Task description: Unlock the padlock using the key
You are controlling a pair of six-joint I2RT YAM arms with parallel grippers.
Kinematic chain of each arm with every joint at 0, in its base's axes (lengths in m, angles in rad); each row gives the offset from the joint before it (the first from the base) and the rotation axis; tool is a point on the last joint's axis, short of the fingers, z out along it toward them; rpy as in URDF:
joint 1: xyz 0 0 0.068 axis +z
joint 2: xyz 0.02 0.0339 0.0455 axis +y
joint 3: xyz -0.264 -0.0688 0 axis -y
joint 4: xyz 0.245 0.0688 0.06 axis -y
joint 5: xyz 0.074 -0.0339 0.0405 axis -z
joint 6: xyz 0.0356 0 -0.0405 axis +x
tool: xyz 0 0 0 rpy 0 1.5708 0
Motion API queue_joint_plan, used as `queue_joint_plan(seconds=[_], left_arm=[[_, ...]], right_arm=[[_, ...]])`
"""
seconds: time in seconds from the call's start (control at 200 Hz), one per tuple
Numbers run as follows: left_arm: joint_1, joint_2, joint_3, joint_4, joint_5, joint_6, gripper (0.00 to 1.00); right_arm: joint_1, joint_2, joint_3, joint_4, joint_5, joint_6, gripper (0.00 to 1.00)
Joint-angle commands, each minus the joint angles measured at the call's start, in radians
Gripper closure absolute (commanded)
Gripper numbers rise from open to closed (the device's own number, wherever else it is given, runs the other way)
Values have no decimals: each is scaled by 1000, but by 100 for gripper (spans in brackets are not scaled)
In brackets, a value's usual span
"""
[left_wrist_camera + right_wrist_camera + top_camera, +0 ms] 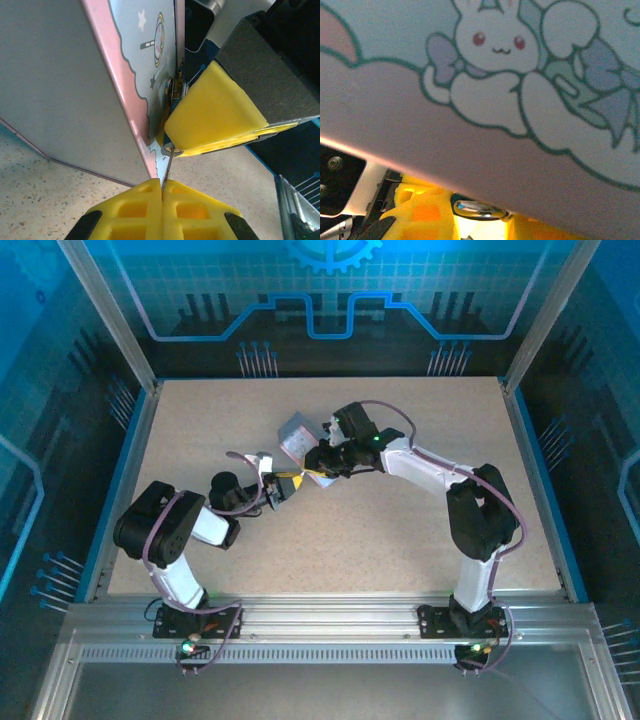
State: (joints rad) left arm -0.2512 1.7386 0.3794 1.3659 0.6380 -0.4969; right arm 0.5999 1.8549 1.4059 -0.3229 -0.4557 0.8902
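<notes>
The left gripper [162,184] is pinching the key [168,162] between fully closed fingers. The key is standing out of the fingertips as a thin sliver, its long axis running straight ahead along the gripper's own line. Its far end is at the padlock's round keyhole face, by a yellow finger [215,115] of the right gripper [325,462].

The two grippers are meeting nose to nose over the middle of the surface [400,560], close against the tin [297,432]. The padlock [477,209] is lying ahead of the key and slightly up, at the tin's edge by the right gripper's fingers. In the right wrist view a bright metal loop, probably its shackle, is showing between those fingers. I cannot tell whether the right gripper is clamping the padlock or merely bracing it.

The left arm is carrying the key, so the coming move is likely turning on lining the key's axis up with the keyhole. The keyhole end of the padlock is showing in the left wrist view.
</notes>
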Motion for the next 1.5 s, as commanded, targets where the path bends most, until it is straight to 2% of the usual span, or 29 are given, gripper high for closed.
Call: queue_joint_plan(seconds=[0.0,0.2,0.315,0.505,0.64,0.865,1.135,1.496], left_arm=[[4,-42,44,35,38,-56,100],[1,-62,59,34,38,-109,100],[-9,-99,36,33,-21,-123,100],[-59,-159,-15,-5,-147,-44,100],[-80,-172,-31,-20,-189,22,100],[-105,-147,4,-23,-138,43,100],[-107,-123,19,28,-54,-15,100],[-103,-179,49,-200,-64,19,100]], right_arm=[[6,-31,-9,58,-99,-9,100],[6,-43,-21,71,-103,-3,100],[3,-59,-39,82,-99,9,100],[3,-64,-29,61,-110,6,100],[3,-63,-24,57,-125,9,100],[3,-53,-17,58,-160,19,100],[0,-32,24,-17,-164,-32,100],[-11,-47,26,-35,-155,-53,100]])
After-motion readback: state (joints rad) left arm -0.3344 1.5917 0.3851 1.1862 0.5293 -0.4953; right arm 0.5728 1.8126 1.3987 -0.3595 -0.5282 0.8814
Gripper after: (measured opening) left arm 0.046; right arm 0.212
